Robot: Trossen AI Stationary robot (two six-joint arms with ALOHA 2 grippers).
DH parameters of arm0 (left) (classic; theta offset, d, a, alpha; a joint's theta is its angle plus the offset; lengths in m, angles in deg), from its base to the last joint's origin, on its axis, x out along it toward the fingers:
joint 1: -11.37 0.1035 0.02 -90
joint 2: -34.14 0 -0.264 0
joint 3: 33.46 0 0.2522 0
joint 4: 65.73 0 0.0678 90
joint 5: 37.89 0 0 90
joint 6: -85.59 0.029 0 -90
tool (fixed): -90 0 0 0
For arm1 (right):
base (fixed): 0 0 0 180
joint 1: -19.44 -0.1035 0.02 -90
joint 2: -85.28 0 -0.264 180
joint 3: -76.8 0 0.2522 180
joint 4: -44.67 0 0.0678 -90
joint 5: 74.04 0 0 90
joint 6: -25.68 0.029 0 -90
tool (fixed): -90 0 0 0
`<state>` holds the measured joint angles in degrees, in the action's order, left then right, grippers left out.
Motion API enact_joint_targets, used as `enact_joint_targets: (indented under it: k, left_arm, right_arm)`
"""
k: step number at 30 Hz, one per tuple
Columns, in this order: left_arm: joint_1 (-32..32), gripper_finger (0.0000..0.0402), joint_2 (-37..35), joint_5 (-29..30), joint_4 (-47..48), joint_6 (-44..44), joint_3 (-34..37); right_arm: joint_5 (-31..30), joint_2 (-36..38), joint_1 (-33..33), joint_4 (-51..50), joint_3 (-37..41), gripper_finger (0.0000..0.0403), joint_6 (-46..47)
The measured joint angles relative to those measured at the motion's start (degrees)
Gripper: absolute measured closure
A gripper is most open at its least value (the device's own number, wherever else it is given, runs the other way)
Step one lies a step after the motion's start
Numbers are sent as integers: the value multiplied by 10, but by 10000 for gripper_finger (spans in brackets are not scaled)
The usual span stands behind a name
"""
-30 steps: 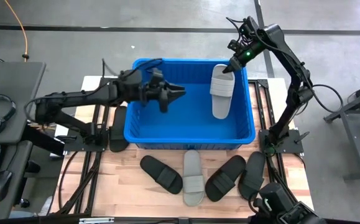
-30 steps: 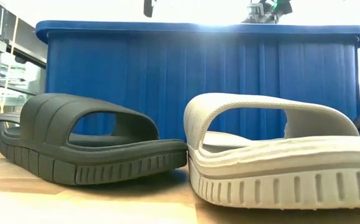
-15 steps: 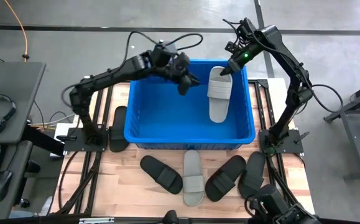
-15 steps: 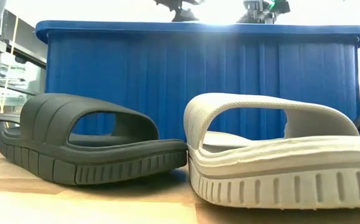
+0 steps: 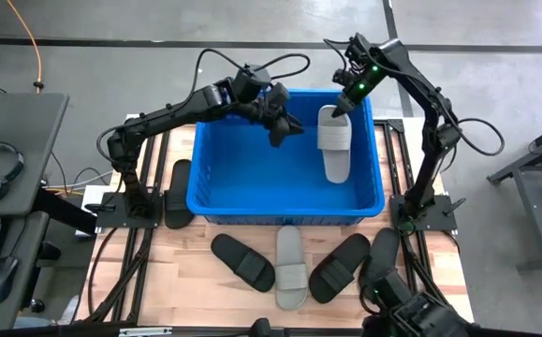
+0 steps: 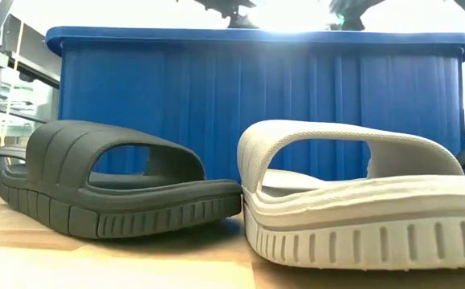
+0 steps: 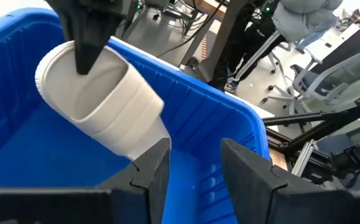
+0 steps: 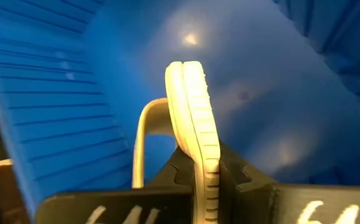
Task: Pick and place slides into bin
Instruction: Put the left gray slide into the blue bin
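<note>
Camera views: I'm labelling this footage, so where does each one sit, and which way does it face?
High: overhead, straight down on both arms and the large bright blue plastic bin.
Low: tabletop level, facing the bin wall past a black rubber slide; arm parts barely show above the rim.
Left wrist: on the left arm, past its open left hand.
Right wrist: on the right arm; the right hand pinches the light grey rubber slide.
Both wrist views show that slide.

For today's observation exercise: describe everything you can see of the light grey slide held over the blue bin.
The light grey slide looks like moulded rubber, with one wide strap and a ribbed sole edge. The right gripper is shut on the rim of one end, so it hangs over the far right part of the bin, its other end lower inside. Whether that end touches the floor cannot be told. The left gripper, empty, hovers beside it.
</note>
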<state>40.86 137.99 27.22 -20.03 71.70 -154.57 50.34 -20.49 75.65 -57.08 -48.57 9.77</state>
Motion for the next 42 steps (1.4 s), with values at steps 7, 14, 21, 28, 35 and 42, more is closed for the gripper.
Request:
enact_joint_targets:
  k: [7,14,21,28,35,42]
  left_arm:
    - [0,268,0,-2,-1,2,0]
    - [0,268,-1,-11,7,8,0]
    - [0,268,-1,-17,31,23,0]
    - [1,268,-1,-17,40,36,0]
    - [0,268,-1,-16,58,47,0]
    - [0,268,-1,-16,61,48,0]
  right_arm:
    - [-3,-28,0,5,0,403,9]
    - [-3,-56,-4,8,0,403,19]
    - [-12,-63,-4,28,0,403,34]
    - [-12,-71,-17,16,0,403,39]
    - [-14,-83,-27,13,0,403,39]
    - [-37,-83,-29,15,0,403,51]
